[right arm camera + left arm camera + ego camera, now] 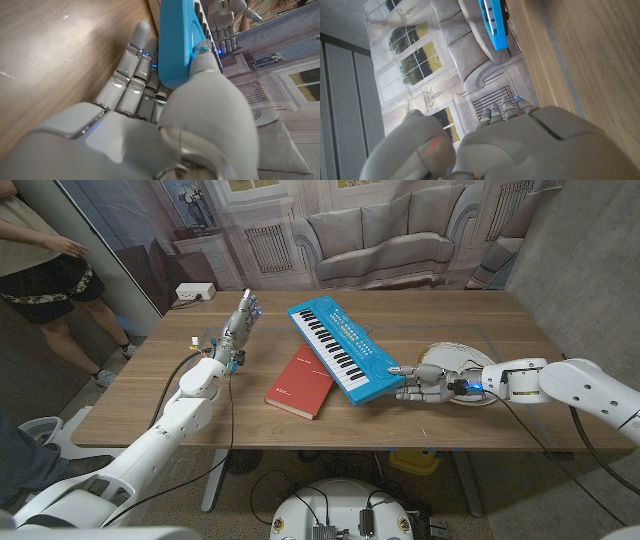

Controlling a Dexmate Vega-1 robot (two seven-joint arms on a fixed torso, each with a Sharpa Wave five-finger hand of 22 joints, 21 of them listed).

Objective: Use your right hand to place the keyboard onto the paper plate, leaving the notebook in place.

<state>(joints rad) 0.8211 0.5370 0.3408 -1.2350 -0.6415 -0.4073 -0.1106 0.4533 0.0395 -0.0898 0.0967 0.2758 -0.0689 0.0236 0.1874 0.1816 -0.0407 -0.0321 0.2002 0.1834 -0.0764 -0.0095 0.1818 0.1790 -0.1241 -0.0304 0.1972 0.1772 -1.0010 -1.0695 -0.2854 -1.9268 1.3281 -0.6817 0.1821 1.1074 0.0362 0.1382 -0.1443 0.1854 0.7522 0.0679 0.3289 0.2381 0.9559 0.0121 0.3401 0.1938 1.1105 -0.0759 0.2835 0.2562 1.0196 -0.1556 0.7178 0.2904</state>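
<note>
A blue toy keyboard (338,350) with black and white keys lies slantwise on the middle of the table, its near right end to the right of a red notebook (300,383). My right hand (428,385) grips that near end, thumb on top and fingers beneath, as the right wrist view shows on the keyboard's blue end (177,45). The white paper plate (455,358) sits just behind my right hand, partly hidden by it. My left hand (238,325) stands upright at the far left, fingers straight and holding nothing; in its wrist view the left hand (520,145) points toward the printed backdrop.
A person stands past the table's far left corner (45,265). A white power strip (195,292) lies on the table's far left corner. A printed backdrop of a sofa hangs behind. Bare wood lies along the table's front edge (300,442).
</note>
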